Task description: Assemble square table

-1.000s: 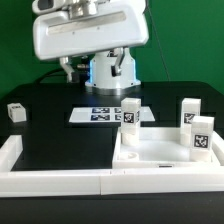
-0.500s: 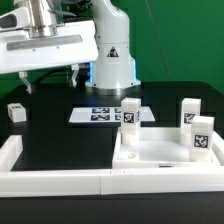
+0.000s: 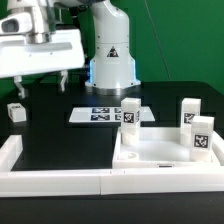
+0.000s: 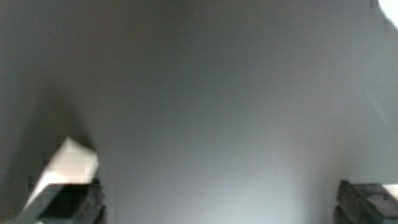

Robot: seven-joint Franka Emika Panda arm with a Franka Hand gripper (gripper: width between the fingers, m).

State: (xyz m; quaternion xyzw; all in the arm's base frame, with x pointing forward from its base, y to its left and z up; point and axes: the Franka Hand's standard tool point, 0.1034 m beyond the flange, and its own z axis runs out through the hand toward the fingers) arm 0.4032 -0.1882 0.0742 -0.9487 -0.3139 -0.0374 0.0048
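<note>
on black tabletop [image 3: 60, 140], square white tray-like top [image 3: 165, 155]

We see a green backdrop [image 3: 180, 35] filling the wall behind, well beyond the jaws. A black table [image 3: 60, 135] runs under and past the jaws. White rails [image 3: 55, 182] edge the table's near side, below the jaws. The marker board [image 3: 100, 115] lies flat on the table, beside and lower than the jaws. Light is even and soft. The wrist view gives mostly grey blur.
</note>
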